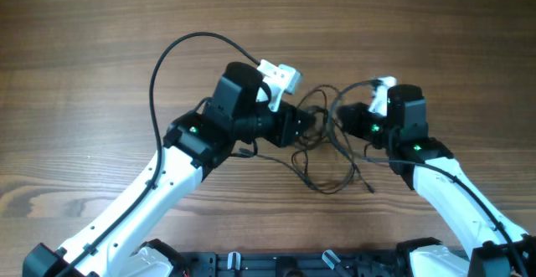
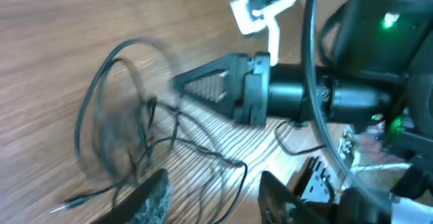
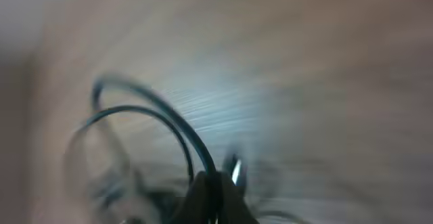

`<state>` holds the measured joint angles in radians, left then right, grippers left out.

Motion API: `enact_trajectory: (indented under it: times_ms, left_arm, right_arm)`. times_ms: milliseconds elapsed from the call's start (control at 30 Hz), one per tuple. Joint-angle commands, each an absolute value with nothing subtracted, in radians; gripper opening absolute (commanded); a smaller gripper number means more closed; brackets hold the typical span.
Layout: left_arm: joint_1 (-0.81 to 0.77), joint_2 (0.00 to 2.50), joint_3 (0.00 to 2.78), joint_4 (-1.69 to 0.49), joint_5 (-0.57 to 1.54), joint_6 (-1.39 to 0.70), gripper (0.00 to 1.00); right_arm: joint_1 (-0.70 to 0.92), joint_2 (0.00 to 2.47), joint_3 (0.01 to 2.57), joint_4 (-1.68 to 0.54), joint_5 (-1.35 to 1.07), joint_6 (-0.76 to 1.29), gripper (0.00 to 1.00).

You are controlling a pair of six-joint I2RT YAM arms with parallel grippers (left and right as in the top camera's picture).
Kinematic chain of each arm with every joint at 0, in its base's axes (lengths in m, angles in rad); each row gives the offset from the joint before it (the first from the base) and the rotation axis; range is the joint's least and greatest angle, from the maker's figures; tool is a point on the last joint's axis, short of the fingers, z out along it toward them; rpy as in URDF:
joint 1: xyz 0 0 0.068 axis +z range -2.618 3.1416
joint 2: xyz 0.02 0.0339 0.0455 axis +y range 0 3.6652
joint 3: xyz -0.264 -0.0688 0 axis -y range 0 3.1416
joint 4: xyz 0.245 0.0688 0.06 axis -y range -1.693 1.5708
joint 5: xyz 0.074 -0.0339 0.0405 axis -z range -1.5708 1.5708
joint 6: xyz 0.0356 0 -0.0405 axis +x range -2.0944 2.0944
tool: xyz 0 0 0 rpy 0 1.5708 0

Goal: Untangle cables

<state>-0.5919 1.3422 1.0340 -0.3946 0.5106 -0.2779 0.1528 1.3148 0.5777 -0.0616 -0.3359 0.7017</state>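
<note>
The cables [image 1: 328, 185] are a loose tangle of thin black cords on the wooden table, between my two grippers, and one plug end trails toward the front right. My left gripper [image 1: 311, 125] stands open at the tangle's left side. In the left wrist view its fingers [image 2: 152, 197] are apart, with cord strands [image 2: 223, 163] lying between them on the wood. My right gripper [image 1: 339, 120] is shut on a cord at the tangle's right side. In the blurred right wrist view a black cord [image 3: 172, 119] arcs up out of its closed jaws [image 3: 213, 187].
A thicker black arm wire [image 1: 159, 68] loops up behind the left arm. A black rail [image 1: 276, 264] runs along the table's front edge between the arm bases. The right gripper's pointed tip [image 2: 203, 82] shows in the left wrist view, next to the cord loops [image 2: 88, 109].
</note>
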Motion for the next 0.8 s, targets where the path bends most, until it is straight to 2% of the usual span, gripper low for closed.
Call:
enact_trajectory:
  times_ms: [0,100,200,367,500,767]
  left_arm:
    - [-0.528,1.320,1.052,-0.444,0.507,-0.271,0.48]
    - [-0.500,1.322,1.051,-0.469,0.508,-0.334,0.66]
    - [-0.503,1.324,1.051,-0.469,0.507,-0.398,0.74]
    - [-0.537,1.362,1.051,-0.456,0.504,-0.484,0.78]
    - [-0.554,1.428,1.051,-0.408,0.503,-0.575,0.79]
    - [-0.552,1.577,1.051,-0.144,0.499,-0.875,0.79]
  right_arm:
    - [0.082,1.319,0.580,-0.073,-0.174,0.874,0.04]
    - [0.066,1.319,0.580,0.006,-0.315,0.841,0.04]
    - [0.066,1.319,0.580,0.116,-0.492,0.742,0.05]
    - [0.066,1.318,0.580,0.278,-0.749,0.646,0.05]
    - [0.066,1.319,0.580,0.326,-0.825,0.609,0.04]
    - [0.066,1.319,0.580,0.329,-0.893,0.553,0.05]
